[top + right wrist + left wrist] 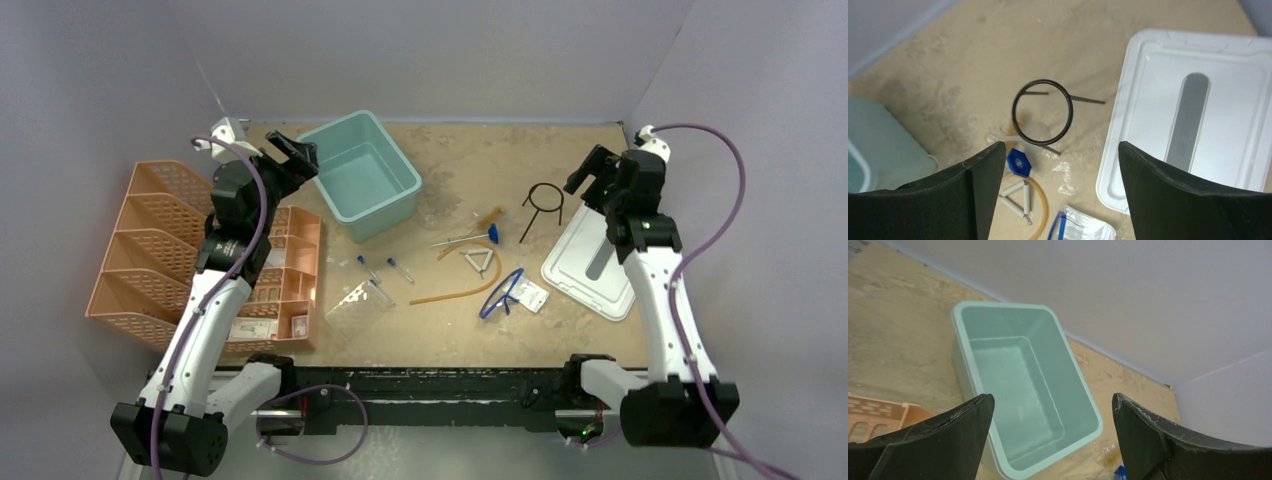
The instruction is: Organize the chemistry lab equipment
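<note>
At far left, an orange organizer [170, 250], compartments facing up, ready for sorting. Above its far corner, the left gripper [298, 158], fingers spread wide and holding nothing, aimed at the teal bin [385, 215], likely a drop spot. Scattered mid-table, none yet put away: clear rack [358, 305], blue-capped tubes [368, 265], amber tubing [455, 292], brush [465, 238], white triangle [481, 262], blue glasses [503, 292]. Further right, a black ring stand [1013, 112], framed between the closing, empty fingers of the right gripper [588, 172], probably the next pick. Just beside it, the lid [590, 265], lying flat, apparently set aside to leave the bin open.
</note>
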